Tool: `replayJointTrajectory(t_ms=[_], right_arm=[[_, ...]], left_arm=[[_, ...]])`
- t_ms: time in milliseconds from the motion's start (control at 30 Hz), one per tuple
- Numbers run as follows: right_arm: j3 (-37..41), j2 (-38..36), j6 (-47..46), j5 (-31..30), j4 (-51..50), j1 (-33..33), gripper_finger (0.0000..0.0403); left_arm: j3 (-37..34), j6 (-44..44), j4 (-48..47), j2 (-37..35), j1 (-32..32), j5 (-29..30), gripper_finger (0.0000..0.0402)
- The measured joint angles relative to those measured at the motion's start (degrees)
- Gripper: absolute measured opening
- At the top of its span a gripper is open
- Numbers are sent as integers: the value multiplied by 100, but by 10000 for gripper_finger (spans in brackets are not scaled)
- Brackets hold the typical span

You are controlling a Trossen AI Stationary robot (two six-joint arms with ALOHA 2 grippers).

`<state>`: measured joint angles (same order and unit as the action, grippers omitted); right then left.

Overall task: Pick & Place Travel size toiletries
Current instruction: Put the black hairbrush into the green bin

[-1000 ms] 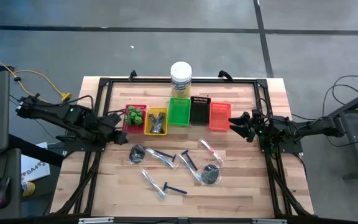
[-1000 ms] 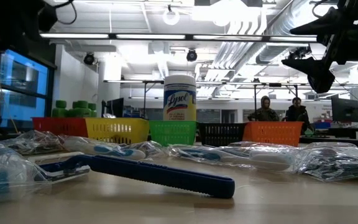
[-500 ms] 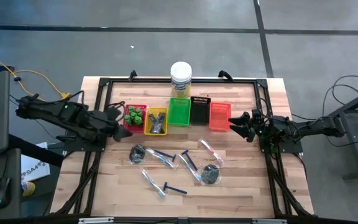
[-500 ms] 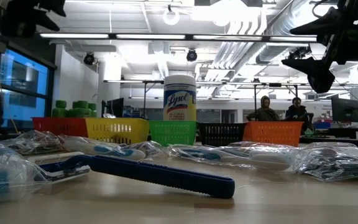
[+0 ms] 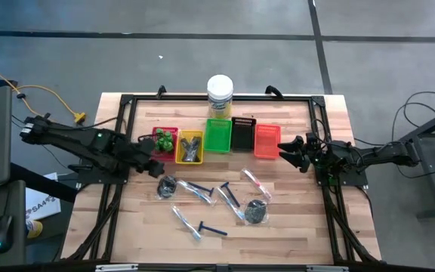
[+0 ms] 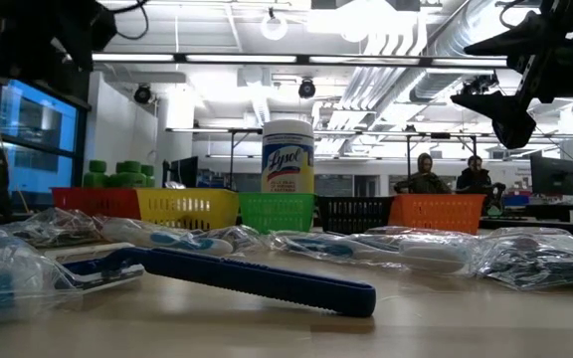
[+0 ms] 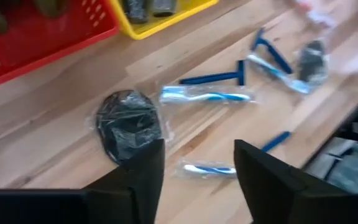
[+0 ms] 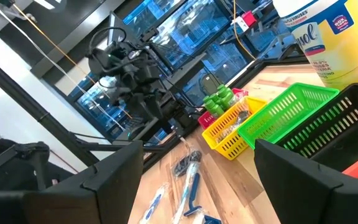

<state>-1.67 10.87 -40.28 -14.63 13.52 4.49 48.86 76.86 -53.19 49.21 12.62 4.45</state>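
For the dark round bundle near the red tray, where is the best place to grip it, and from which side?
Probably across the middle of the dark round bundle, coming straight down from above. It lies flat on the table in a loose clear wrap with free space around it, and the open left gripper is still high above the table near it.

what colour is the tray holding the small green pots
Red tray, with the green pots inside; the high view shows it best.

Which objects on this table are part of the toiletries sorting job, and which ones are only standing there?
Belong to the job:
- green pots in the red tray
- grey pieces in the yellow tray
- dark round bundles
- blue razors
- sleeved toothbrushes
- left gripper, open above a bundle

Just standing there:
- Lysol wipes jar
- right gripper, waiting open
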Motion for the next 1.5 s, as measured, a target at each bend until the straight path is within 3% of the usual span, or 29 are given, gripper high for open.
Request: replayJointTrajectory(t_ms=[200, 433, 767, 1067, 1333, 1500], right_arm=[[0, 0, 0, -1, -2, 1, 294], [0, 0, -2, 0, 0, 0, 294], [0, 0, -2, 0, -2, 1, 294], [-2, 1, -1, -1, -1, 0, 294], [-2, 2, 0, -1, 0, 0, 294], [-2, 2, -2, -2, -2, 0, 294]], left_arm=[[9, -2, -282, 796, -229, -315, 224], [9, -406, -127, 1603, -400, -722, 226], [9, -310, -211, 2498, -389, -647, 226], [3, -290, -58, 2941, -400, -529, 226], [-558, 295, 905, 2982, -396, -713, 226], [-627, 392, 850, 2982, -398, -649, 226]])
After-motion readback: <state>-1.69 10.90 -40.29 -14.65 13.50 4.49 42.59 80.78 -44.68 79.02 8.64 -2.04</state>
